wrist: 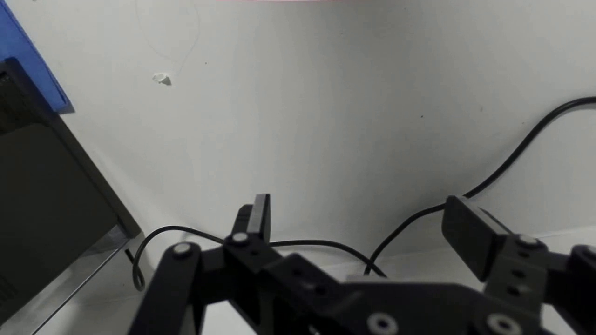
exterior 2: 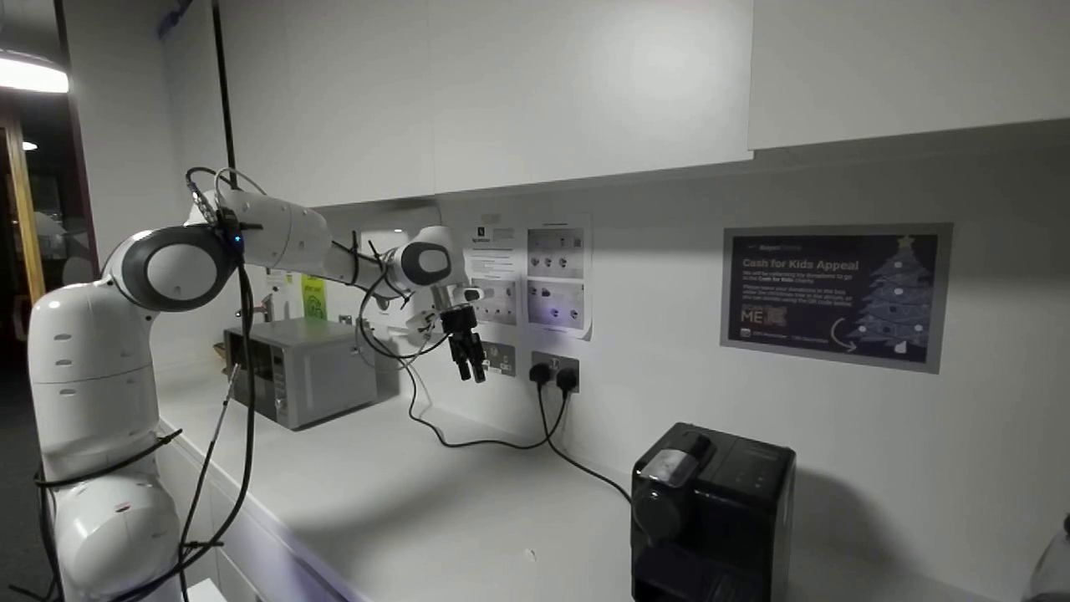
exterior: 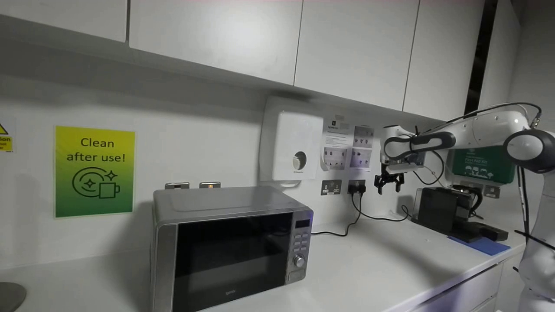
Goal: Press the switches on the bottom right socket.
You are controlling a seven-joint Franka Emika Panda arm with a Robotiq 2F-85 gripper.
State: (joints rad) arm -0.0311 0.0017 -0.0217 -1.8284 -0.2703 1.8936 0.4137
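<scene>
In an exterior view we have the bottom right socket on the wall, to picture right of the pincer and apart from it, two black plugs in that socket. Pincer hangs fingers-down over the table, tips around plug level in both exterior views. Jaws stand wide; through the gap in the wrist view we see table and black cords. Readable: "Clean after use!" on a yellow-green sign, "First Aid Kit" on a green box, "Cash for Kids Appeal" on a dark poster. Microwave has a brand word, too small for us to be sure of; fine print on the notices we can't read either. Switches on the socket: too tiny to make out. Pincer's own body covers where the cords end in the wrist view. Arm hides part of the green box. In an exterior view the coffee machine is cut off at the bottom and a clear object at the right.
</scene>
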